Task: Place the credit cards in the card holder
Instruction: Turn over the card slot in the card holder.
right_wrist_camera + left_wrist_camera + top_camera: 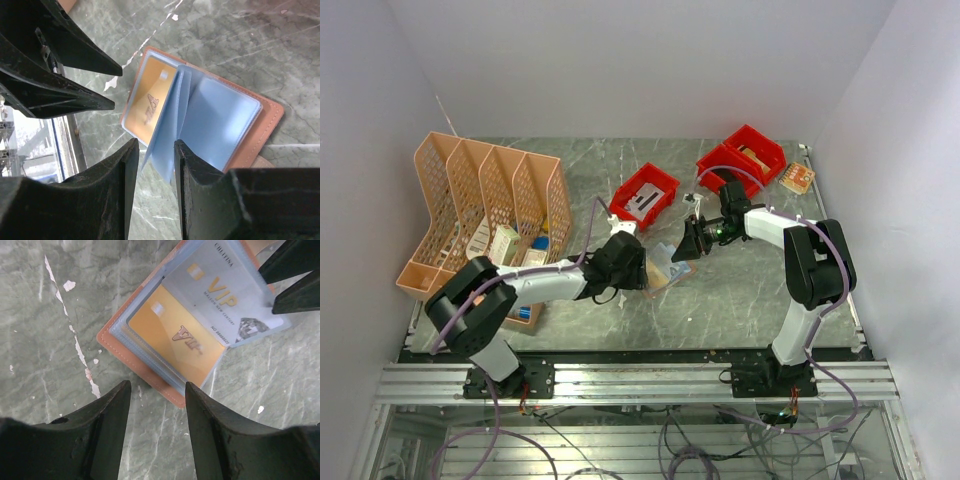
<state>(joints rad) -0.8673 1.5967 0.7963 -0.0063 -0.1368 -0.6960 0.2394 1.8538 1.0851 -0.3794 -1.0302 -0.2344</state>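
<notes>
The tan card holder (665,268) lies open on the marbled table between the two grippers. Its tan cover (117,347) holds clear bluish sleeves. A gold VIP card (175,335) sits in one sleeve and also shows in the right wrist view (150,100). A whitish-grey VIP card (225,290) lies on a raised leaf above it. From the right wrist that leaf (170,135) looks light blue and stands between my right gripper's (154,147) jaws, with a gap on one side. My left gripper (157,390) is open and empty, just short of the holder's near corner.
Three red bins (645,193) (740,155) stand at the back. A peach mesh file rack (485,205) stands at the left. A small orange patterned item (798,178) lies at the back right. The two grippers' fingers (65,50) are close together over the holder.
</notes>
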